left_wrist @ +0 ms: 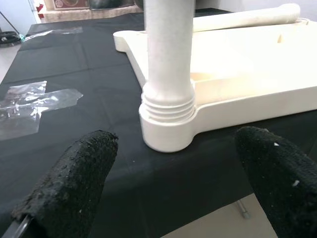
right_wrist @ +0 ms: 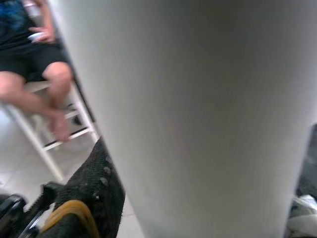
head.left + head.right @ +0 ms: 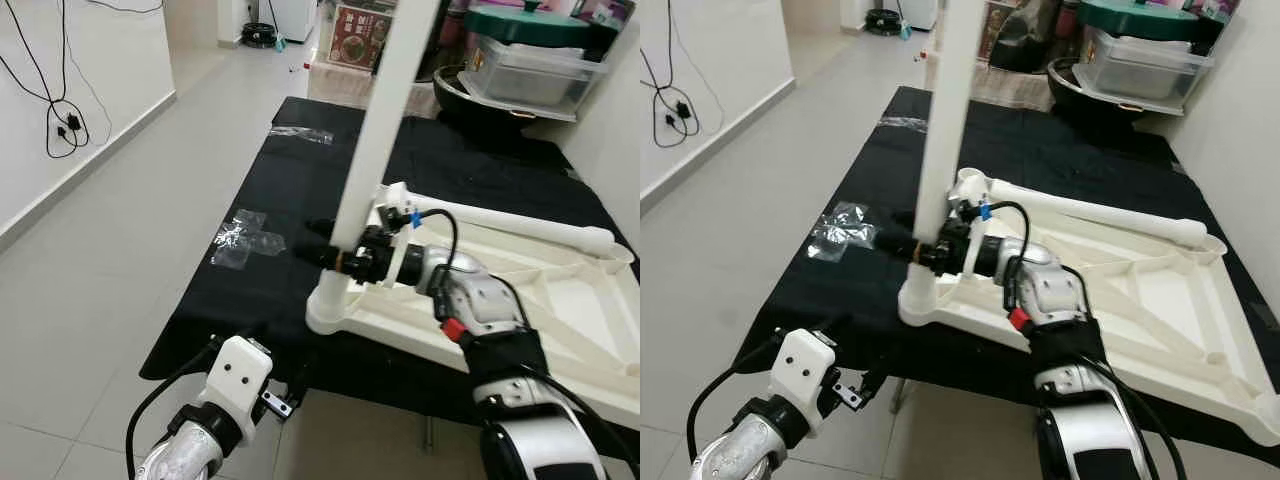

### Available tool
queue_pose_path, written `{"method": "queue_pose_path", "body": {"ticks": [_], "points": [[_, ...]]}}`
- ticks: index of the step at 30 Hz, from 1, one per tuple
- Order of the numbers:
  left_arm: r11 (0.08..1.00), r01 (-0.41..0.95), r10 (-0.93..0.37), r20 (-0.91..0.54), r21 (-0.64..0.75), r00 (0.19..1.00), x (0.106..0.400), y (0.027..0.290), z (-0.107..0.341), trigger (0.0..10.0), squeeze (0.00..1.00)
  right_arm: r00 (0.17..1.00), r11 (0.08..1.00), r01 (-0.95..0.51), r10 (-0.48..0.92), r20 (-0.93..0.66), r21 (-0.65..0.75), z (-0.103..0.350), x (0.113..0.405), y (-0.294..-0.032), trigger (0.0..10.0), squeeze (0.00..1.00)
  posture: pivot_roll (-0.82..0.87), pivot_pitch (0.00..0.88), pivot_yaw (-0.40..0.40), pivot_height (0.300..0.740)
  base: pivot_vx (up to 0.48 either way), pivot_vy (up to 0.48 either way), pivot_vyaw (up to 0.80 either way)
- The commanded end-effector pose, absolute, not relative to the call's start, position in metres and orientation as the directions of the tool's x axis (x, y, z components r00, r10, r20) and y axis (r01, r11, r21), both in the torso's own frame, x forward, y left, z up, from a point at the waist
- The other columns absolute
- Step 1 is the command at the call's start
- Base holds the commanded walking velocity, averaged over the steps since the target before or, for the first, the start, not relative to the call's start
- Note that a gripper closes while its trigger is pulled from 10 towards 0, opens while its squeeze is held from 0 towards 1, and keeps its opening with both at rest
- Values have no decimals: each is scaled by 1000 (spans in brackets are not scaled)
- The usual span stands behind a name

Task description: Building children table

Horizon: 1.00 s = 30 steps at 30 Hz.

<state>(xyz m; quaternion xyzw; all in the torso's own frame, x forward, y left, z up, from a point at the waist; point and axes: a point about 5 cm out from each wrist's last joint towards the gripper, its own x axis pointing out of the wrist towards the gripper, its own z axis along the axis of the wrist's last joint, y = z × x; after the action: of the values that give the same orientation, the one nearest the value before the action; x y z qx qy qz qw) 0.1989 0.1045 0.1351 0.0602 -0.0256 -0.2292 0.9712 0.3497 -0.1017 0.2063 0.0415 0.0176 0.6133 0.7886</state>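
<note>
While strips of clear tape lie on the black cloth beside the inverted white tabletop, the right gripper is clamped on the near-upright table leg in its corner socket, top cropped; left gripper, fingers apart, faces it.

My right arm is silver-grey shell with a small red tab at the wrist, a black sleeve section behind it and a glossy silver-white elbow housing below. A black cable loops over the wrist, tied with a blue clip near the white bracket. My right gripper is black and cylindrical at its base. My left arm carries a white boxy block with two dark screw holes, a black cable curving alongside. My left gripper's fingers are black, coarse and grainy.
</note>
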Motion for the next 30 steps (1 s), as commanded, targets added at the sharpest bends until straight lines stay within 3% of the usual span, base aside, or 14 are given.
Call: {"method": "queue_pose_path", "body": {"ticks": [1, 2, 6, 8, 10, 11, 12, 13, 16, 19, 22, 23, 25, 30], "points": [[884, 451, -456, 11, 121, 890, 197, 102, 132, 10000, 0, 189, 188, -978, 982, 2, 90, 203, 348, -95, 10000, 0, 145, 64, -143, 740, 0, 0, 0], [884, 451, -455, 10, 121, 890, 197, 102, 132, 10000, 0, 221, 217, -972, 975, 35, 86, 207, 353, -92, 0, 0, 148, 56, -146, 740, 0, 0, 0], [884, 451, -455, 10, 121, 890, 196, 102, 132, 10000, 0, 248, 243, -966, 967, 61, 84, 210, 356, -90, 0, 0, 147, 54, -147, 740, 0, 0, 0], [884, 452, -456, 8, 120, 890, 195, 102, 131, 10000, 0, 402, 394, -915, 909, 108, 91, 211, 363, -88, 0, 0, 144, 47, -146, 740, 0, 0, 0], [884, 452, -456, 8, 119, 890, 195, 102, 131, 10000, 0, 498, 490, -867, 860, 111, 93, 209, 366, -89, 0, 0, 142, 45, -143, 740, 0, 0, 0], [884, 452, -456, 8, 119, 890, 195, 102, 131, 10000, 0, 498, 490, -867, 860, 111, 93, 209, 366, -89, 0, 0, 142, 45, -143, 740, 0, 0, 0], [884, 453, -456, 7, 118, 890, 195, 102, 131, 10000, 0, 640, 630, -768, 762, 101, 118, 204, 372, -92, 0, 0, 137, 46, -141, 740, 0, 0, 0], [884, 453, -456, 7, 118, 890, 195, 102, 131, 10000, 0, 640, 630, -768, 762, 101, 118, 204, 372, -92, 0, 0, 137, 46, -141, 740, 0, 0, 0], [883, 454, -458, 7, 118, 889, 196, 102, 131, 10000, 0, 877, 868, -478, 480, 19, 137, 192, 382, -104, 0, 0, 130, 51, -138, 740, 0, 0, 0], [883, 454, -458, 8, 119, 889, 196, 102, 131, 10000, 0, 926, 918, -373, 377, -2, 136, 189, 384, -109, 0, 0, 130, 51, -138, 740, 0, 0, 0], [882, 455, -459, 8, 121, 888, 197, 102, 131, 10000, 0, 999, 987, 17, -12, -33, 162, 185, 378, -125, 0, 0, 133, 56, -141, 740, 0, 0, 0], [882, 455, -459, 8, 121, 888, 197, 102, 131, 10000, 0, 999, 987, 17, -12, -33, 162, 185, 378, -125, 0, 0, 133, 56, -141, 740, 0, 0, 0], [882, 454, -459, 8, 122, 889, 197, 102, 131, 10000, 0, 981, 962, 194, -189, -46, 191, 185, 367, -125, 0, 0, 132, 57, -138, 740, 0, 0, 0], [882, 454, -459, 8, 124, 889, 197, 102, 132, 10000, 0, 956, 931, 294, -285, -76, 218, 184, 358, -115, 0, 0, 133, 58, -138, 740, 0, 0, 0]]}}
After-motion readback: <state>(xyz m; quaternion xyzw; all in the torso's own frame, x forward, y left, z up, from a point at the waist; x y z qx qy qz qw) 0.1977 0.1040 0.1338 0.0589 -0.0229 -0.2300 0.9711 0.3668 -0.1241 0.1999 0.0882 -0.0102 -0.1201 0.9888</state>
